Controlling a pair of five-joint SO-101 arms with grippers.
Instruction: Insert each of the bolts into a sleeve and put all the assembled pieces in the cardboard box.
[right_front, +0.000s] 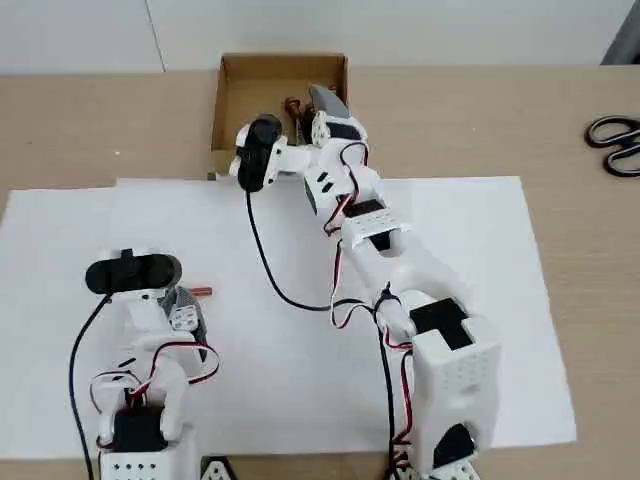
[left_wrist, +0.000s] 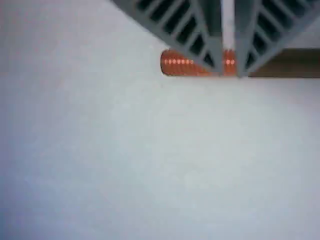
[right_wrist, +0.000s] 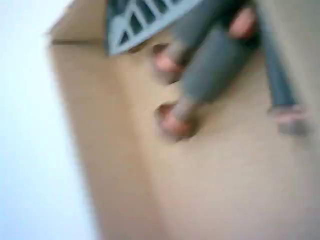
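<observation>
Wooden desk (right_front: 80, 130), white paper sheet (right_front: 250, 400) spread over most of it. High view: cardboard box (right_front: 240, 75) sits at the far edge, touching the sheet's far border. Scissors (right_front: 615, 145) lie on bare wood by the right edge. My right jaws (right_front: 318, 105) hang over the box; I cannot tell whether they are released or clenched. My left jaws (right_front: 188, 300) are low over the sheet toward the near-left corner, with one bolt (right_front: 203, 291) lying on the paper just beside them.

Left wrist view: left jaws drawn together to a thin slit. The copper threaded bolt lies crosswise behind the tips, on the paper, not pinched between them. One end of it runs into a darker brown stretch.

Right wrist view: blurred. Box floor and one wall. Grey sleeved pieces (right_wrist: 207, 65) with reddish ends lie inside, close together.
</observation>
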